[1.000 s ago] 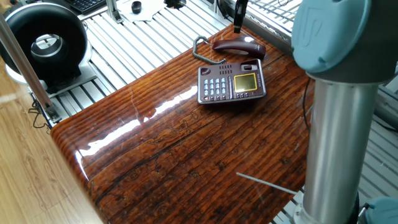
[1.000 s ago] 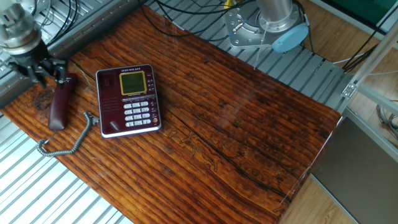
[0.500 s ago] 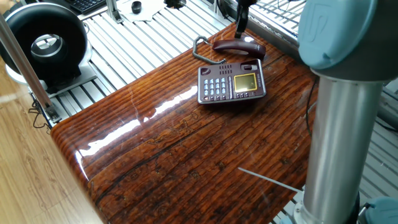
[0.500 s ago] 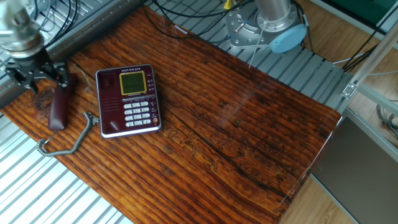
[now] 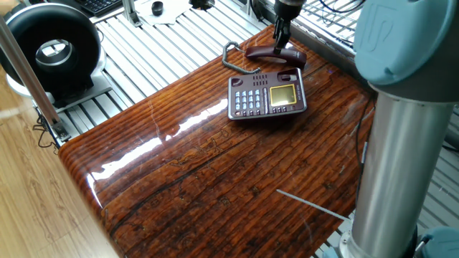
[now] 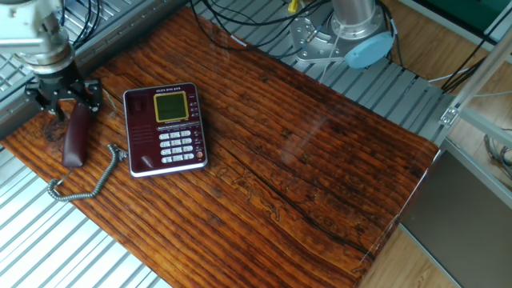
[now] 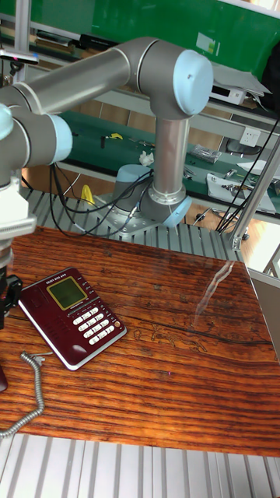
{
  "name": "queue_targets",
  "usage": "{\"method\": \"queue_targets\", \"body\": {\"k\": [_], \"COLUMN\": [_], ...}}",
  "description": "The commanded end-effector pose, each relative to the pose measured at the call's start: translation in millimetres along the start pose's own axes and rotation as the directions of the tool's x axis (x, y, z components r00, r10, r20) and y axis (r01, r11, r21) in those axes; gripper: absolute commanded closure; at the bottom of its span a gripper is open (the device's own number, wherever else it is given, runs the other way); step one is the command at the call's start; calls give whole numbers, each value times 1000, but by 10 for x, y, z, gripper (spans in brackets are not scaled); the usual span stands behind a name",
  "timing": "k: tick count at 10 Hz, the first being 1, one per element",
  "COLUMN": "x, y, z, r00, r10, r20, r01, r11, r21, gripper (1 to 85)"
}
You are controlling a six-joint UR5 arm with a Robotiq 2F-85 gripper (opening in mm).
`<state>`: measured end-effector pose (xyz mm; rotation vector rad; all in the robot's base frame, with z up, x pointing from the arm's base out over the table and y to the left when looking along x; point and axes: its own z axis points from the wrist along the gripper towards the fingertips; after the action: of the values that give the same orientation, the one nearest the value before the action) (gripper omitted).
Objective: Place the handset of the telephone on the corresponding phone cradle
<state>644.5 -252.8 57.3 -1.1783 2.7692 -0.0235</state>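
Note:
The dark maroon handset lies on the wooden table, off the telephone and just left of it in the other fixed view; its coiled grey cord trails to the table edge. In one fixed view the handset rests behind the telephone. The phone cradle holds nothing. My gripper is open above the handset's far end, one finger on each side of it. In the tall fixed view only the telephone, the cord and part of the gripper and of the handset show at the left edge.
A black round device stands on the slatted metal frame beyond the table's left corner. The arm's grey column rises at the right of one fixed view. The robot base and cables sit behind the table.
The gripper has come down over the handset's far end. Handset and telephone have not moved.

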Motion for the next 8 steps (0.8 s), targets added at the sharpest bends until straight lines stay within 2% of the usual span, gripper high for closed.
{"method": "queue_targets", "body": {"k": [1,3,5,6,8], "x": [62,-35,131,173,209], "y": [-126,-179,-116,-87,-89], "z": [-43,-86,23,93,178], "r00": [998,989,991,992,994], "r10": [-21,-12,2,4,10], "r20": [59,150,133,128,112], "r01": [21,11,-1,-2,-10], "r11": [1000,1000,1000,1000,1000], "r21": [1,7,-5,-10,2], "gripper": [247,233,233,230,227]}}
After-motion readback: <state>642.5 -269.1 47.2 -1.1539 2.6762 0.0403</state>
